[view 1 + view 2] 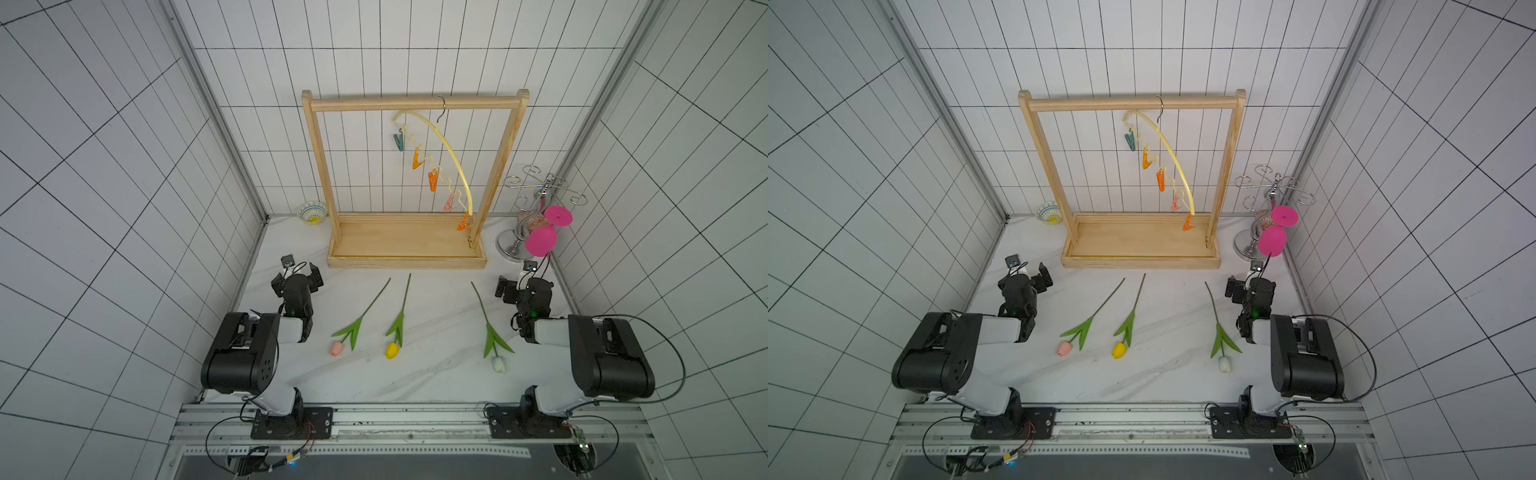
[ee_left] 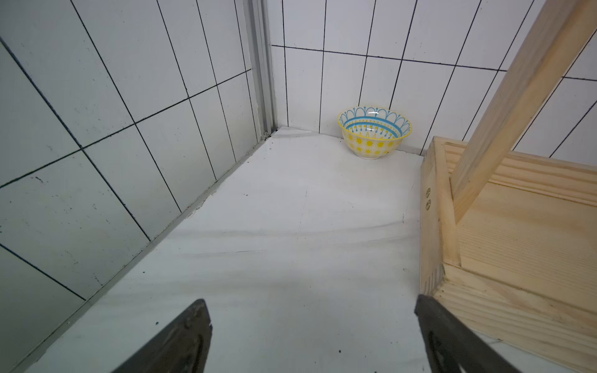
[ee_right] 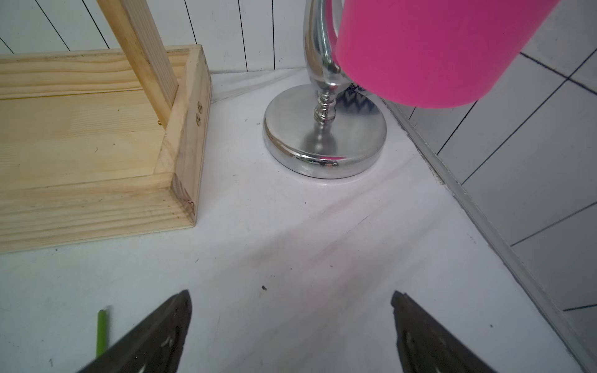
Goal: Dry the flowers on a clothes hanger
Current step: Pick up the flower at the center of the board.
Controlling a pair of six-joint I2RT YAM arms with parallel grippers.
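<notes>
Tabletop [image 1: 436, 374], left to right: the left gripper [image 1: 296, 279] hovers with jaws spread wide, holding nothing. Its wrist view alone shows, up close, the patterned bowl [image 2: 374, 132] in the back corner, just beside the wooden rack [image 2: 439, 206]. Mid-table lie the flowers [image 1: 1127, 326], heads toward the robot, stems pointing at the rack: pink tulip [image 1: 360, 319], yellow tulip [image 1: 400, 320] near it, white tulip [image 1: 489, 330] well apart, toward the right gripper [image 1: 524, 286]. Only the top views take in the hanger [image 1: 451, 151], hooked on the rack's top bar and tilted steeply, its low end near the right post, five clips [image 1: 433, 180] dangling along the wavy bar. The right gripper is also wide apart and empty, touching nothing. Its wrist view catches a green stem tip [image 3: 101, 326] beside one finger [image 3: 155, 336] and, ahead, the chrome stand [image 3: 323, 151] just right of the rack's corner. A magenta goblet [image 3: 436, 48] hangs on the stand, above and just ahead of that gripper, the tiled wall [image 3: 517, 161] close by.
</notes>
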